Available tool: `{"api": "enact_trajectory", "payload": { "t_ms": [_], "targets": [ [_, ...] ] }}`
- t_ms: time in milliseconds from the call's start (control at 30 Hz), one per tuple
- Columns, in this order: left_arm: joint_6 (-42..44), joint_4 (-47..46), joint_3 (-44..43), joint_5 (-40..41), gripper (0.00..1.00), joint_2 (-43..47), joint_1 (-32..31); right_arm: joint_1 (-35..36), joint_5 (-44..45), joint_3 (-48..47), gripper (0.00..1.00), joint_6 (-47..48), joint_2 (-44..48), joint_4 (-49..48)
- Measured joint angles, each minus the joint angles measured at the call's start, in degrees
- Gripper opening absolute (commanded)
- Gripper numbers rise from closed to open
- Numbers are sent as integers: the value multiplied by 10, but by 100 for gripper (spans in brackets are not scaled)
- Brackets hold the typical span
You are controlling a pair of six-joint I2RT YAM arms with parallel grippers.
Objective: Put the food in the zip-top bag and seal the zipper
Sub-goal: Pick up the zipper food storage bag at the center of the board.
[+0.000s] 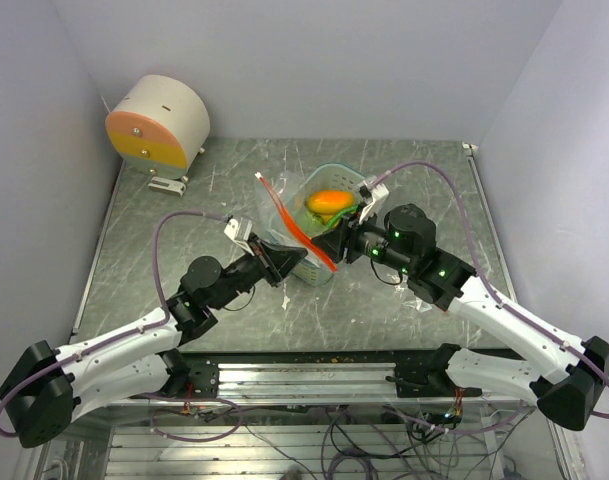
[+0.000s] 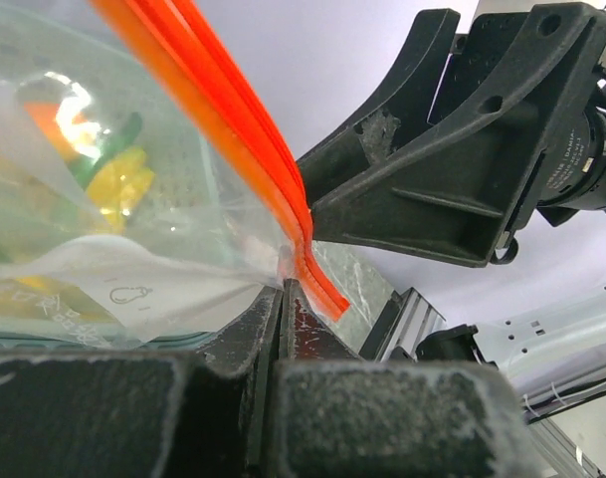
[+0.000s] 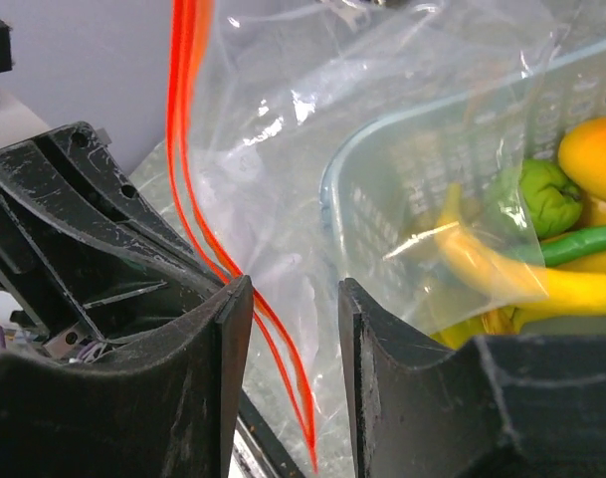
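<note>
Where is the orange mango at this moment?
In the top view, the mango lies in the teal basket, just beyond the right gripper, right of the red zipper.

Print on the zip-top bag (image 2: pixel 133 289) and lens ring (image 2: pixel 571 164) is too blurred to read.

Left gripper (image 2: pixel 281 299), seen from its own wrist: the two dark fingers meet at bottom centre, pinching the clear film of the zip-top bag (image 2: pixel 103 259) just beside the lower end of the red-orange zipper (image 2: pixel 233 119), which runs diagonally down from the upper left. Through the crinkled film at left, blurred pieces of food (image 2: pixel 118 184) appear in yellow, green and orange. The black right gripper (image 2: pixel 317 189) stands close behind the zipper at right, above a strip of mottled grey-green table (image 2: pixel 357 289).
</note>
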State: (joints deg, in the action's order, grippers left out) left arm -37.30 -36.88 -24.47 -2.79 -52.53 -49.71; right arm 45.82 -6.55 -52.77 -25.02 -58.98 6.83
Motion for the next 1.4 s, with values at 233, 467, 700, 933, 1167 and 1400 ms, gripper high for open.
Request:
{"api": "enact_trajectory", "payload": {
  "t_ms": [233, 467, 700, 933, 1167, 1400],
  "targets": [
    [3, 9, 7, 0, 7, 11, 0, 0, -67, 15, 38, 13, 0, -65],
    [2, 10, 19, -5, 7, 11, 0, 0, -122, 19, 36, 13, -28, -109],
    [2, 19, 19, -5, 7, 18, 0, 0, -115, 28, 20, 6, -49, -117],
    [3, 37, 21, -7, 7, 35, 0, 1, -59, 56, 0, 5, -12, -117],
    [2, 52, 38, -6, 7, 58, 0, 1, -30, 57, 0, 7, 3, -116],
    [2, 73, 43, 3, 51, 83, 0, 1, -37, 57, 0, 20, 4, -99]
  ]
}}
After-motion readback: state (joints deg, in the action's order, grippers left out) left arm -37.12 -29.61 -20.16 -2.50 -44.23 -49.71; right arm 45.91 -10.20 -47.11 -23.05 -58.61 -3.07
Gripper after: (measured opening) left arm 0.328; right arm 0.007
